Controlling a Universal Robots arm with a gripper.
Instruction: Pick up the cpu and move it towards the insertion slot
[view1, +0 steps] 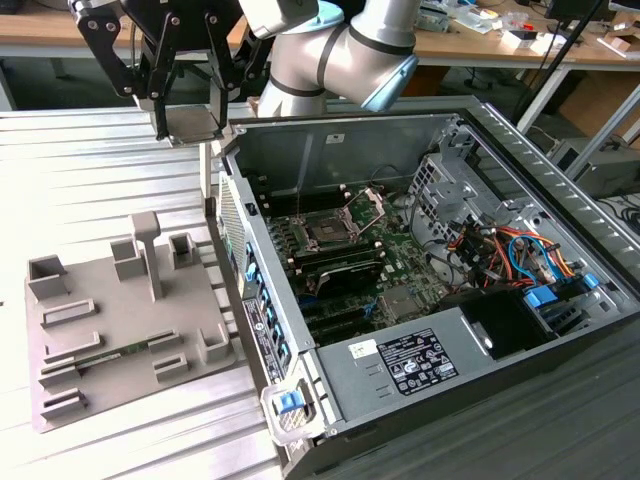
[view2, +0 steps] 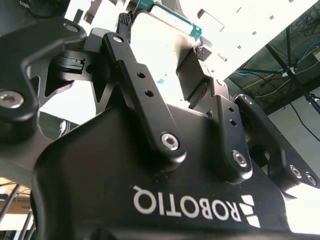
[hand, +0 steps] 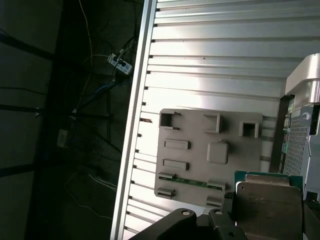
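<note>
In the exterior view we see soft, even light from above: the slatted metal table (view1: 110, 170) is pale and bright, and the grey tray (view1: 130, 330) throws only short, weak shadows. The inside of the computer case (view1: 330, 140) is darker, with the motherboard (view1: 400, 295) partly in shade. In the second wrist view we look against the light. The background is burnt to white, the gripper (view2: 162, 35) is nearly a black silhouette with small highlights on its screws (view2: 170, 141), and the cpu (view2: 160, 25) it clamps almost disappears in the glare. In the first wrist view the table shines strongly, while the area beside it is very dark.
</note>
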